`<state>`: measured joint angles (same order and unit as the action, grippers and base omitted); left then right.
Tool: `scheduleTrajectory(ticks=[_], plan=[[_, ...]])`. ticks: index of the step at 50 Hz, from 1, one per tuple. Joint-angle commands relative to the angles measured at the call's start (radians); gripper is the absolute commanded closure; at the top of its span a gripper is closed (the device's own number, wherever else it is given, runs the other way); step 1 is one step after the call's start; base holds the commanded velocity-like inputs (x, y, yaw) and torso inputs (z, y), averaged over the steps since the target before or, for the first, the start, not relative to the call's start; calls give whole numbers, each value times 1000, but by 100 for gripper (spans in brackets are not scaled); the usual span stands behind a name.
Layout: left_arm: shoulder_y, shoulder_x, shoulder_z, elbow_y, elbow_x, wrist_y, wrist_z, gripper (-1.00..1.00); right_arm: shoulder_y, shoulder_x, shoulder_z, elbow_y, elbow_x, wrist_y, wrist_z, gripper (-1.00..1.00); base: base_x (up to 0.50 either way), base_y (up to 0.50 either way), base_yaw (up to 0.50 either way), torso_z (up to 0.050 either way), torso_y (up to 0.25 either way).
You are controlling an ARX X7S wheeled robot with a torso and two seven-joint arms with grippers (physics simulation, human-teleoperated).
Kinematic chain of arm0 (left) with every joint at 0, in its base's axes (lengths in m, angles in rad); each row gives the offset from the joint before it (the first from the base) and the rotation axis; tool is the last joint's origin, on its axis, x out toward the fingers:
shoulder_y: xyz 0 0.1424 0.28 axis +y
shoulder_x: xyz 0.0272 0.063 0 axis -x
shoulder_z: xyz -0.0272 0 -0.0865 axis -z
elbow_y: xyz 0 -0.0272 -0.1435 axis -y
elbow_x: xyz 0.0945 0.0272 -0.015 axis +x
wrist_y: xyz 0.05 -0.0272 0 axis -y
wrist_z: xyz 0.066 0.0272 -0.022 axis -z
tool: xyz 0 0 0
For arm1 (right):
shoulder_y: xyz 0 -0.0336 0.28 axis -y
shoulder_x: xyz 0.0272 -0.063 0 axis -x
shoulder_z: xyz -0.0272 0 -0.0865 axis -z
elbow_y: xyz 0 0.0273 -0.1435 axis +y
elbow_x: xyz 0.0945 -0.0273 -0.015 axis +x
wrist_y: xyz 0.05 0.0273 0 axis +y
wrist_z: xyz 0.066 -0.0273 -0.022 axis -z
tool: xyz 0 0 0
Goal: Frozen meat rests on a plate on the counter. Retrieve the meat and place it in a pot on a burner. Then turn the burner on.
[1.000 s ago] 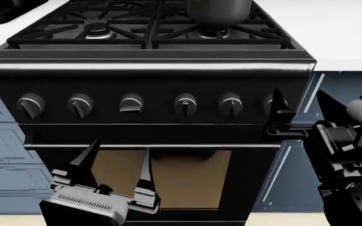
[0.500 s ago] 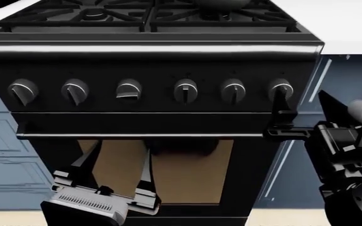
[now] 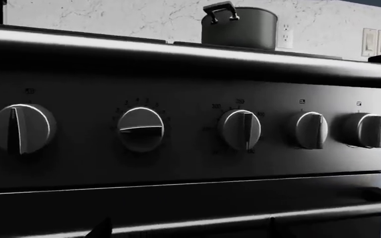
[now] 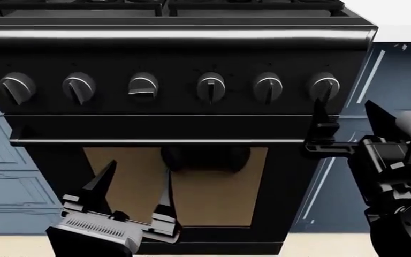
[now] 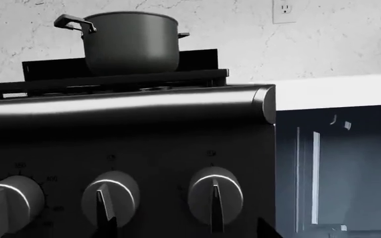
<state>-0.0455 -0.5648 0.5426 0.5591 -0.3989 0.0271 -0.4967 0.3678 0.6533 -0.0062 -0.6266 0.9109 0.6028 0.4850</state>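
Since the pot (image 5: 132, 42) sits over the right-side burner, aim the right gripper (image 4: 342, 120) — open, empty — squarely round the far-right knob (image 4: 324, 87) w/o slipping; left gripper (image 4: 135, 195) open, idle.

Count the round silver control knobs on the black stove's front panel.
6, in one row across the panel: round silver knobs at far left, then, and far right above the right gripper.

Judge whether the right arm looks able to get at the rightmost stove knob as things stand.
Probably yes. The right gripper is open and empty, with one fingertip just below the rightmost knob. Nothing shows between them, though depth from the panel is hard to judge.
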Motion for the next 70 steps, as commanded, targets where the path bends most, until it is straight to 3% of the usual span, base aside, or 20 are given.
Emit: scheduleTrajectory(ticks=[1, 30, 50, 70], plan=[[8, 8, -12, -32, -27, 54, 22, -100, 38, -1, -28, 16, -14, 19, 6, -100, 0, 0, 0, 0, 0], [41, 19, -25, -73, -71, 151, 60, -100, 178, 15, -81, 156, 20, 142, 24, -100, 0, 0, 0, 0, 0], [50, 19, -35, -101, -97, 191, 82, -100, 290, 31, -159, 126, 2, 231, 55, -100, 0, 0, 0, 0, 0], [58, 26, -42, -132, -115, 219, 91, -100, 315, 8, -215, 235, -46, 233, 32, -100, 0, 0, 0, 0, 0]])
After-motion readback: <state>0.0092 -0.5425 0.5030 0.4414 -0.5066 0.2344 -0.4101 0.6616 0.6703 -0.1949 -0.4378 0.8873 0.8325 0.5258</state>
